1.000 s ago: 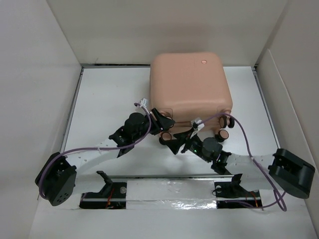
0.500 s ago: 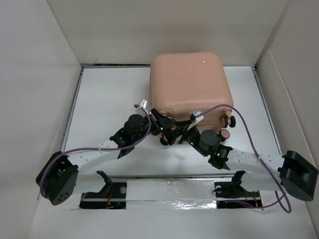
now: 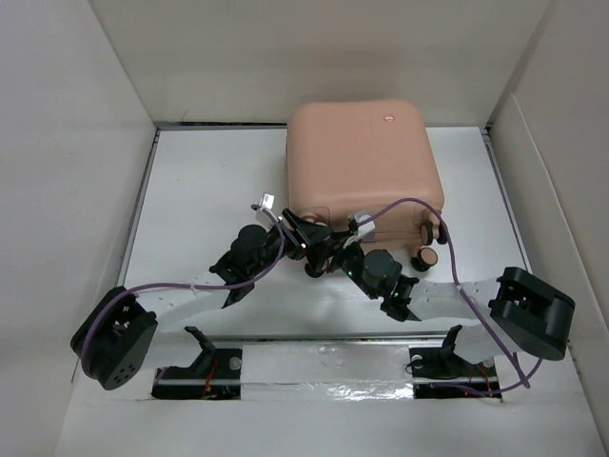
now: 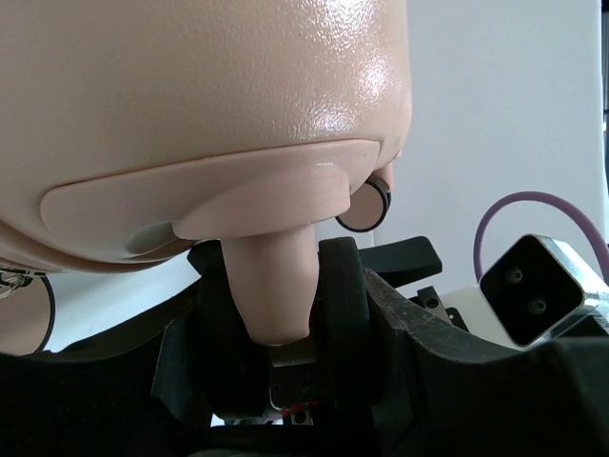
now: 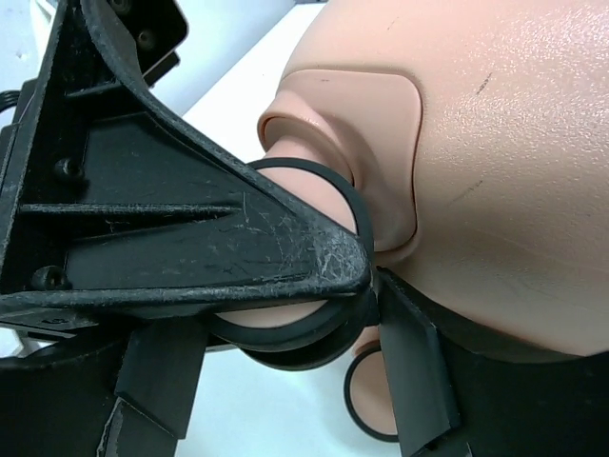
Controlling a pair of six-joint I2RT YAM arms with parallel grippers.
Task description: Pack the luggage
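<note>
The luggage (image 3: 366, 157), a closed peach-pink hard shell, lies flat at the back of the white table, its wheeled end toward the arms. Both grippers are at its near-left corner. My left gripper (image 3: 309, 239) (image 4: 276, 319) is shut on a caster, with the pink caster stem (image 4: 271, 271) between its black fingers (image 4: 347, 295). My right gripper (image 3: 329, 255) (image 5: 374, 281) is just beside it and closing on a black-rimmed caster wheel (image 5: 285, 328); a finger (image 5: 190, 238) of the left gripper covers most of that wheel and a right finger (image 5: 419, 371) touches its rim.
Two more casters (image 3: 428, 255) stick out at the luggage's near-right corner, and another wheel (image 5: 366, 395) shows below the right fingers. Tall white walls (image 3: 67, 171) close in the table. Purple cables (image 3: 419, 205) loop over both arms.
The right arm has moved in toward the luggage's wheeled end, and its gripper has come up against the left gripper at the near-left casters. The left gripper and the luggage stay put.
</note>
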